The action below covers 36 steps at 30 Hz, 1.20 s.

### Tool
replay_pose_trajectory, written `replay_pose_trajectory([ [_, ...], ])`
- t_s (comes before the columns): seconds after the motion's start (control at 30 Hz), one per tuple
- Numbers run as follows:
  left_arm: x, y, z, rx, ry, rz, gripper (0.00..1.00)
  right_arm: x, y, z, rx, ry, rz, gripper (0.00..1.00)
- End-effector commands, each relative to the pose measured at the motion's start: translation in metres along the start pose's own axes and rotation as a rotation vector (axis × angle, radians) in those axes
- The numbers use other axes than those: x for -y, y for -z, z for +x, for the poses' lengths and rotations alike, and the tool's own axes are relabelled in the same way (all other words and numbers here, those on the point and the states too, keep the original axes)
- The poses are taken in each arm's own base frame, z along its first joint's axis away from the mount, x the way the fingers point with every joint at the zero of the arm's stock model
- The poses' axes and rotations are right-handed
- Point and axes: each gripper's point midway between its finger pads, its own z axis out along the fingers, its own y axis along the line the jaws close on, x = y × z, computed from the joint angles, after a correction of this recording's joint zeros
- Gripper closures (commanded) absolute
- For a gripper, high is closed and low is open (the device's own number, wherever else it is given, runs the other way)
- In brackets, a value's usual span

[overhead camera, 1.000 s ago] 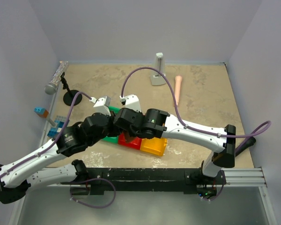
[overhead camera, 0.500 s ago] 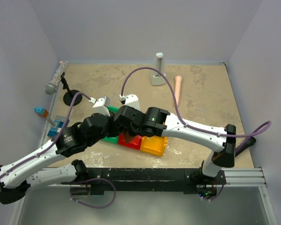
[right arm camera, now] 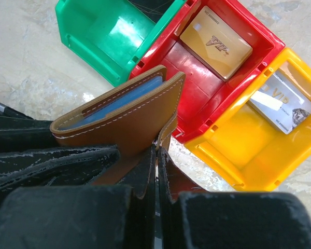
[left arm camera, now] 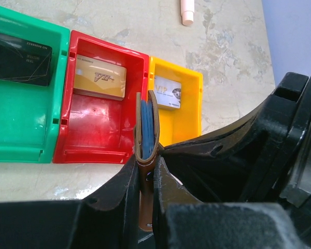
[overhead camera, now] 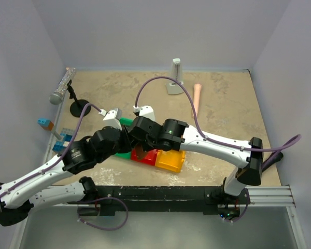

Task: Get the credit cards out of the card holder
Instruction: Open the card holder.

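while the left gripper pinches the brown card holder on edge, in the air near the red bin and yellow bin, the right gripper is closed flat on its small tab; to do this well, i judge, draw the tab away gently against a firm left hold, so the fold spreads without twisting loose; whether any card sits between the grey-blue panels cannot be told; overhead, both wrists partly hide the holder; the black card is cut off.
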Motion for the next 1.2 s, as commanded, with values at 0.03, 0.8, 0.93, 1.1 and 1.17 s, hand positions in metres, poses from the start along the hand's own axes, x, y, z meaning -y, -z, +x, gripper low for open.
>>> replay_pose_trajectory([
  [0.03,0.035,0.022,-0.033,0.112,0.081,0.168,1.0,0.043,-0.004,0.01,-0.003,0.027,0.113,1.0],
  [0.8,0.015,0.026,-0.04,0.163,0.073,0.092,1.0,0.066,0.007,0.008,0.026,-0.002,0.16,1.0],
  [0.93,0.013,0.024,-0.038,0.159,0.071,0.085,1.0,0.069,0.008,0.007,0.029,-0.007,0.165,1.0],
  [1.1,0.012,0.023,-0.037,0.157,0.067,0.085,1.0,0.065,0.018,0.003,0.066,-0.032,0.099,1.0],
  [1.17,0.011,0.023,-0.036,0.16,0.055,0.091,1.0,0.066,0.026,0.0,0.082,-0.038,0.073,0.85],
])
